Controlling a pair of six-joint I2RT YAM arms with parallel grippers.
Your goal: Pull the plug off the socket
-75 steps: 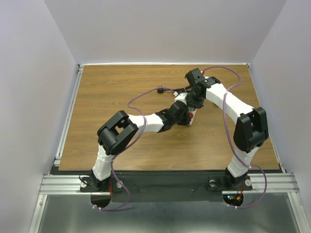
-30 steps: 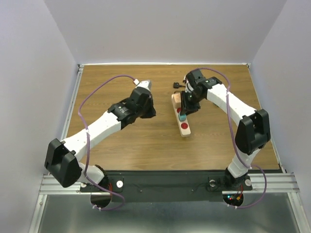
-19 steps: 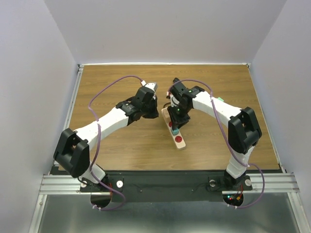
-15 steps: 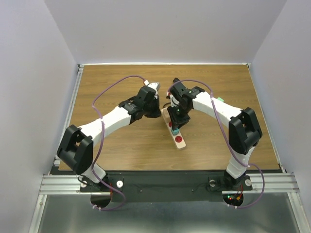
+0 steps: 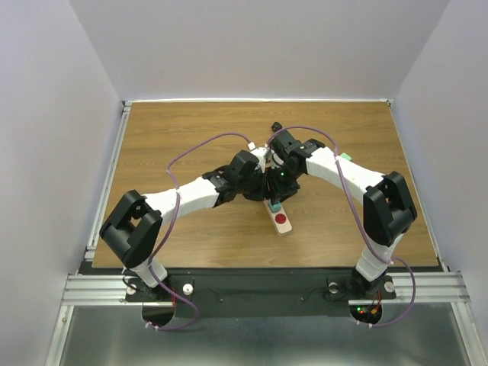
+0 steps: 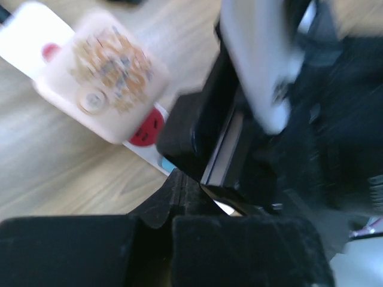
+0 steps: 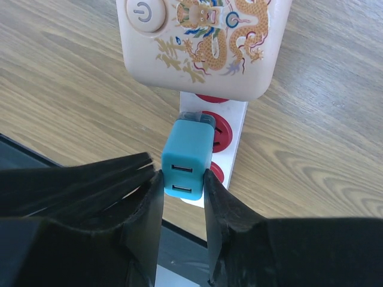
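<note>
Left hand (image 5: pixel 257 172): closed on nothing; it was swung in from 9 o'clock and brought just beside the plug and the right hand.
Right hand (image 7: pixel 182 179): kept closed on the blue plug (image 7: pixel 187 149), one finger at each side.
Plug: not yet pulled out.
Socket: near the middle of the surface (image 5: pixel 175 130), its near end turned to 5 o'clock.
Meaning: the socket could probably be held down now, and the plug pulled.

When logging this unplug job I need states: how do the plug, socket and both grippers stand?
plug: seated in an outlet, gripped on both sides.
socket: lying flat, one outlet occupied.
right gripper: shut on the plug.
left gripper: shut, empty.
</note>
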